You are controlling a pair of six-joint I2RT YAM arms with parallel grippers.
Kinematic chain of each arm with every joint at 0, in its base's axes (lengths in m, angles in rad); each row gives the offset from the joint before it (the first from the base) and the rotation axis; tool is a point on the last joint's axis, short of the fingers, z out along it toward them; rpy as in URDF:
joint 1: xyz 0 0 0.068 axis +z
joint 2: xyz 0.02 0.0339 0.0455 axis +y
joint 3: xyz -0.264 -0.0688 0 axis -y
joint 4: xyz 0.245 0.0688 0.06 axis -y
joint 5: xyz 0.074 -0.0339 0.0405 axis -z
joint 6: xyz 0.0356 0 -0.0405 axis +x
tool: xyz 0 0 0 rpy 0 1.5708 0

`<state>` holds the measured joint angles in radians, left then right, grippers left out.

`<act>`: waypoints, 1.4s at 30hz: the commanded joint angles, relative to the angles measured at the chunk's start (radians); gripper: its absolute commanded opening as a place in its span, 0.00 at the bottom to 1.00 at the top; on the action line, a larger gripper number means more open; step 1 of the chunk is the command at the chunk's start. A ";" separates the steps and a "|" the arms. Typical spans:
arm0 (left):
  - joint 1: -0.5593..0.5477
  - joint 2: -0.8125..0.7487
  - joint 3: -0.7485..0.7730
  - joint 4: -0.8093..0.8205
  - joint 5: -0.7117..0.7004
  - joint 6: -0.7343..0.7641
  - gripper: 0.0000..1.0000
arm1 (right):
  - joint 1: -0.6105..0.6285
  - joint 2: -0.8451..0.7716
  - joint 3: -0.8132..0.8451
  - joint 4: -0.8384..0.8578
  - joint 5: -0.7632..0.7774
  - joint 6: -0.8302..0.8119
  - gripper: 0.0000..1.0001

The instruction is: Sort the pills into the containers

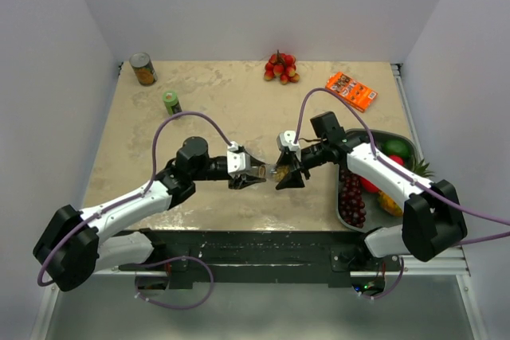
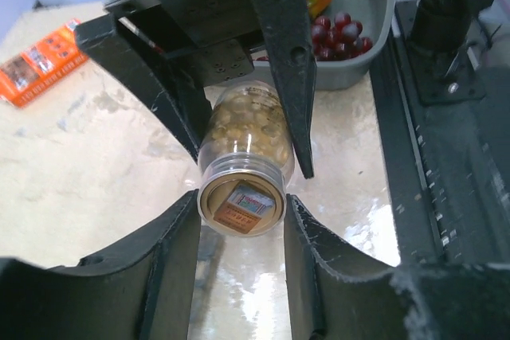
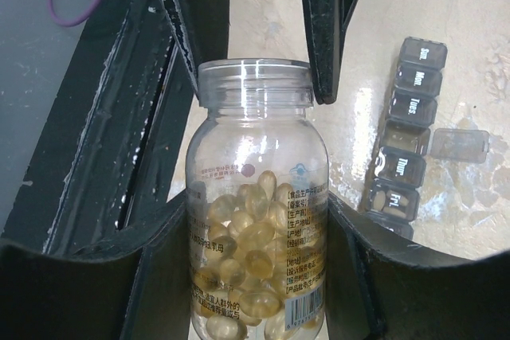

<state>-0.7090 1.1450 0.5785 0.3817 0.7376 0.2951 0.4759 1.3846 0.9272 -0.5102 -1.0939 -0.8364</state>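
Observation:
A clear pill bottle (image 3: pixel 253 197), partly full of yellow softgel pills (image 3: pixel 251 236), is held level above the table between both arms. My right gripper (image 3: pixel 256 220) is shut on its body. My left gripper (image 2: pixel 241 212) is shut on its cap end (image 2: pixel 241 201), clear with gold inside. In the top view the left gripper (image 1: pixel 261 173) and right gripper (image 1: pixel 284 174) meet at the table's middle. The grey pill-organiser strip (image 3: pixel 402 141) lies below to the right, one lid (image 3: pixel 458 142) open, pills in the Fri compartment. It is hidden in the top view.
A tin can (image 1: pixel 143 68) and a green bottle (image 1: pixel 171 101) stand at the back left. Red fruit (image 1: pixel 280 67) and an orange packet (image 1: pixel 351 90) lie at the back. A grey tray (image 1: pixel 374 137) of fruit sits at the right edge.

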 commanded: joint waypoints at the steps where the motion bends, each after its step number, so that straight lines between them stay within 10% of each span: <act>1: -0.003 -0.007 0.061 0.037 -0.035 -0.227 0.00 | 0.003 -0.024 0.019 0.048 -0.006 0.036 0.00; 8: 0.006 -0.010 0.095 -0.101 -0.237 -1.023 0.00 | 0.001 -0.027 0.012 0.122 0.049 0.129 0.00; 12: -0.021 -0.033 -0.012 0.015 -0.302 -1.741 0.00 | 0.001 -0.021 0.010 0.134 0.055 0.143 0.00; 15: -0.056 -0.022 0.020 -0.009 -0.351 -1.834 0.00 | 0.001 -0.019 0.010 0.134 0.057 0.145 0.00; 18: -0.056 -0.005 0.076 -0.020 -0.368 -1.786 0.32 | 0.000 -0.030 0.007 0.134 0.060 0.145 0.00; 20: -0.056 -0.004 0.075 0.032 -0.339 -1.751 0.73 | -0.002 -0.032 0.007 0.133 0.061 0.145 0.00; 23: -0.053 -0.030 0.075 0.007 -0.287 -1.632 0.97 | -0.002 -0.033 0.009 0.128 0.058 0.138 0.00; 32: -0.040 -0.261 -0.006 -0.262 -0.179 -0.475 0.99 | -0.002 -0.041 0.024 0.059 0.051 0.056 0.00; 42: -0.041 -0.202 -0.031 -0.055 -0.153 -0.108 0.99 | 0.000 -0.029 0.032 0.001 0.006 -0.010 0.00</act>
<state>-0.7532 0.8555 0.4938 0.2462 0.5625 -0.0364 0.4713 1.3720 0.9272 -0.4896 -1.0424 -0.8040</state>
